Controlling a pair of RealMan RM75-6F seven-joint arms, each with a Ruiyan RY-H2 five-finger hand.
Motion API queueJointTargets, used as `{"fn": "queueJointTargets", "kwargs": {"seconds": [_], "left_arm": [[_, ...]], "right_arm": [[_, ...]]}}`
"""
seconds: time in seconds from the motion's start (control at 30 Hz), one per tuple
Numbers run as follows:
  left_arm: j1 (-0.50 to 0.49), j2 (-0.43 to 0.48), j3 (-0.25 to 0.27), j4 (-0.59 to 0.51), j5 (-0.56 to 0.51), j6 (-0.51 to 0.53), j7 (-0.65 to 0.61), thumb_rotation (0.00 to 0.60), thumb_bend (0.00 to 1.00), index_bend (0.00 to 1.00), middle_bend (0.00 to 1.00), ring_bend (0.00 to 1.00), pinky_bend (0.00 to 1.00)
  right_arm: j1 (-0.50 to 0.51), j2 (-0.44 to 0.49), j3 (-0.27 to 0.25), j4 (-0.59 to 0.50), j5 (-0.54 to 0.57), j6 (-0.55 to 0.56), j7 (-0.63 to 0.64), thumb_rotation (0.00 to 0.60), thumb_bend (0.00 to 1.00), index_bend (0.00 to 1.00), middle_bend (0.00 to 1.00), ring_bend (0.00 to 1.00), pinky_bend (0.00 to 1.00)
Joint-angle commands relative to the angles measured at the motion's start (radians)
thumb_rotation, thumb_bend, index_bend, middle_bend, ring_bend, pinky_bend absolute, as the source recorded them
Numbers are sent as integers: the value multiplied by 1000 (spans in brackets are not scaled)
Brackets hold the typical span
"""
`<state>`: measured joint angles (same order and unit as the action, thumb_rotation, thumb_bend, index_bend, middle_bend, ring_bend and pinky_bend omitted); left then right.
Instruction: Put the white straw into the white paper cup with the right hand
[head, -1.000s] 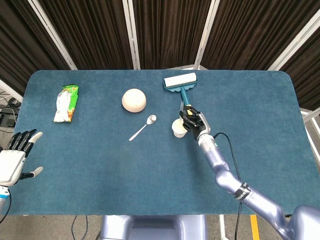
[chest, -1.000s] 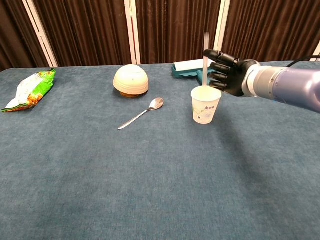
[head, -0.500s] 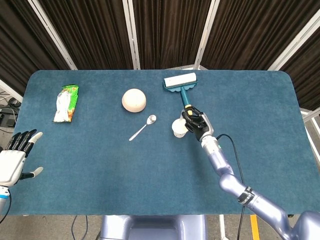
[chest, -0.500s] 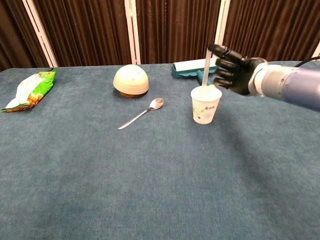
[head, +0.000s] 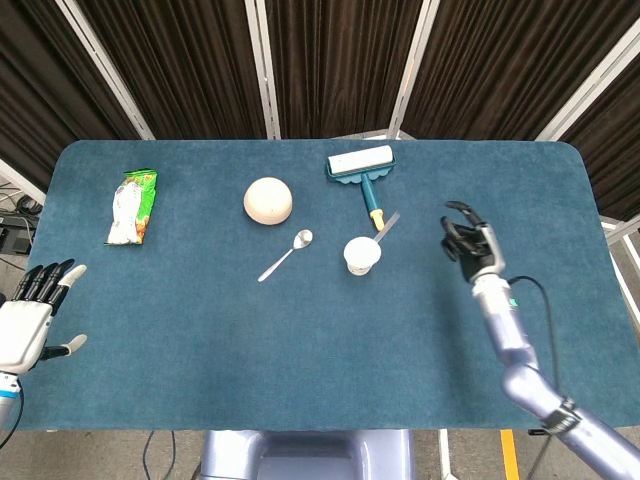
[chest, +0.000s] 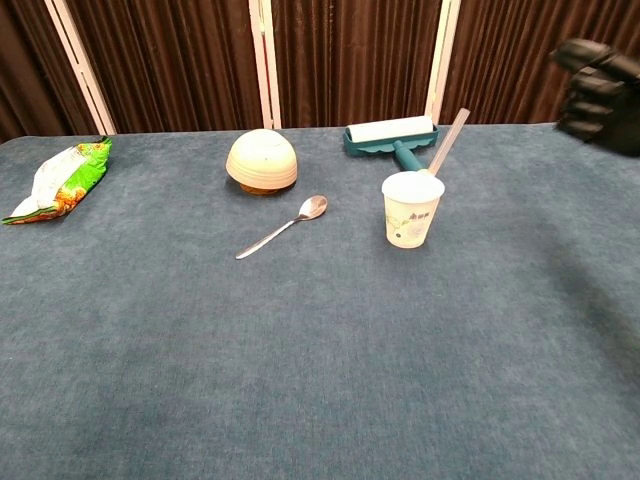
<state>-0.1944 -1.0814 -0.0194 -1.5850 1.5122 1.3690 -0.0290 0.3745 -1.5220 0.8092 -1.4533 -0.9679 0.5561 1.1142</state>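
White straw (chest: 447, 143): stands tilted in the white paper cup (chest: 411, 209), leaning right over its rim | Your right hand (head: 468, 243): well apart to the cup's right, holding nothing, fingers loosely curled | Your left hand (head: 28, 312): at the table's (head: 300, 340) left edge, fingers spread, empty

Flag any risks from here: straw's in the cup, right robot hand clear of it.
1. The white straw leans steeply over the rim of the white paper cup, so it could slip out or tip the light cup.
2. The right robot hand hangs beside the cup; a sweep toward it could knock the straw.
3. The lint roller lies close behind.
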Motion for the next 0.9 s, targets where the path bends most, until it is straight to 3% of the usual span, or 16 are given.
{"fn": "queueJointTargets", "kwargs": {"seconds": [0.03, 0.17, 0.23, 0.33, 0.4, 0.53, 0.7, 0.9], "left_arm": [[0, -1, 0, 1, 0, 0, 1, 600, 192, 14, 0, 0, 0], [1, -2, 1, 3, 4, 3, 0, 600, 192, 14, 0, 0, 0], [1, -1, 1, 3, 6, 4, -1, 600, 191, 14, 0, 0, 0], [1, -2, 2, 5, 7, 5, -3, 600, 192, 14, 0, 0, 0], [1, -2, 2, 6, 7, 5, -1, 600, 192, 14, 0, 0, 0], [1, -3, 1, 5, 7, 6, 4, 600, 191, 14, 0, 0, 0], [1, -3, 0, 3, 4, 5, 5, 600, 191, 14, 0, 0, 0], [0, -1, 2, 7, 8, 4, -4, 600, 191, 14, 0, 0, 0]], "right_arm": [[-59, 89, 10, -71, -28, 40, -30, 600, 255, 399, 851, 719, 747], [-122, 212, -19, -160, -57, 85, -131, 600, 251, 364, 461, 357, 424], [-149, 264, -42, -196, -80, 90, -176, 600, 245, 287, 231, 139, 246], [-203, 353, -94, -254, -157, 88, -245, 600, 226, 179, 28, 1, 54], [-242, 400, -145, -271, -236, 114, -315, 600, 211, 132, 0, 0, 6], [-294, 433, -240, -241, -356, 203, -482, 600, 194, 64, 0, 0, 0], [-357, 371, -371, -118, -506, 491, -865, 600, 175, 12, 0, 0, 0], [-359, 330, -407, -92, -531, 648, -995, 600, 177, 10, 0, 0, 0]]}}
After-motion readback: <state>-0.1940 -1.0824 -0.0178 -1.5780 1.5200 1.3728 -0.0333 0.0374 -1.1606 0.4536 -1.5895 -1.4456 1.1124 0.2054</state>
